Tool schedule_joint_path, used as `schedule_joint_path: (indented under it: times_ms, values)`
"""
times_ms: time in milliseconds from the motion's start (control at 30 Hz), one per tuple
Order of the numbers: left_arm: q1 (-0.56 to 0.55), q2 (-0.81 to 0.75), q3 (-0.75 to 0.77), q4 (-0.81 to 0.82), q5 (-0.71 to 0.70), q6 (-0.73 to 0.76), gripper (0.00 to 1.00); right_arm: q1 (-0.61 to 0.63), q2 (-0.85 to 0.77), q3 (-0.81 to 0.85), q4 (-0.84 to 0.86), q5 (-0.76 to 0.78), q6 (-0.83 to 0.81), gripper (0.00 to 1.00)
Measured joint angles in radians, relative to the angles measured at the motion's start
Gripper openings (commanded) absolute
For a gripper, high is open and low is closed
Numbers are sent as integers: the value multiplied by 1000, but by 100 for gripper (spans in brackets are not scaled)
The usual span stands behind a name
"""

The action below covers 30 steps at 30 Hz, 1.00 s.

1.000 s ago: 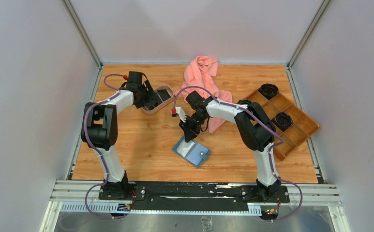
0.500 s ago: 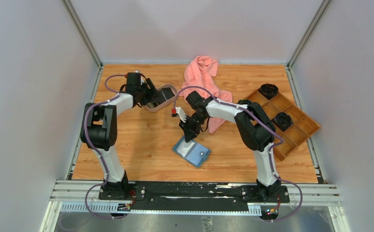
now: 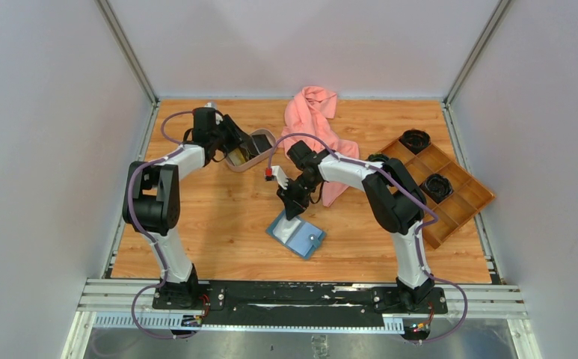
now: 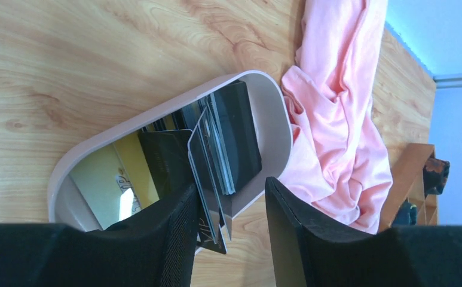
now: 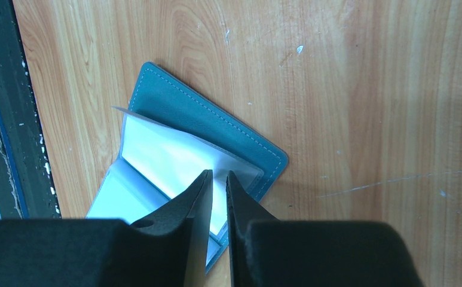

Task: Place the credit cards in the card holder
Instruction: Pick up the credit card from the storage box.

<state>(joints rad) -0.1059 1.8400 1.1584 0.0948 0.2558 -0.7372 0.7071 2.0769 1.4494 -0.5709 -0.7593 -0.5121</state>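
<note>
The teal card holder [image 3: 297, 236] lies open on the table, its pale inner pockets up; it also shows in the right wrist view [image 5: 204, 113]. My right gripper [image 3: 293, 208] [image 5: 217, 174] is just above its inner pocket, jaws nearly closed with a thin gap and nothing seen between them. My left gripper [image 3: 242, 148] [image 4: 231, 186] is open at the oval beige tray [image 3: 233, 167] [image 4: 156, 115]. Several credit cards lie in the tray: black ones [image 4: 240, 128], a yellowish one [image 4: 129, 170]. A few cards [image 4: 207, 164] stand on edge between the jaws, leaning on the left finger [image 4: 180, 221].
A pink cloth [image 3: 315, 123] [image 4: 336, 119] lies at the back, beside the beige tray and under the right arm. A brown wooden compartment tray [image 3: 457, 202] with two black round objects [image 3: 415, 139] sits at the right edge.
My left wrist has risen a little and tilted, and the beige tray has shifted a little with cards tipped up. The right arm and card holder have not moved.
</note>
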Motion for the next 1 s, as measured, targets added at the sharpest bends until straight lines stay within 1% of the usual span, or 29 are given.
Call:
schedule_joint_path:
  times_ms: [167, 467, 533, 633, 733, 1000]
  values:
    - [0, 0, 0, 20, 23, -21, 51, 0, 0, 0, 0, 0, 0, 19]
    - [8, 12, 0, 34, 40, -37, 51, 0, 0, 0, 0, 0, 0, 19]
    - [11, 13, -6, 35, 38, -37, 49, 0, 0, 0, 0, 0, 0, 19]
    - [14, 13, -14, 35, 30, -37, 41, 0, 0, 0, 0, -1, 0, 19]
    - [18, 13, -21, 35, 29, -42, 38, 0, 0, 0, 0, -1, 0, 19]
    - [32, -5, -45, 34, 21, -44, 34, 0, 0, 0, -1, -2, 0, 19]
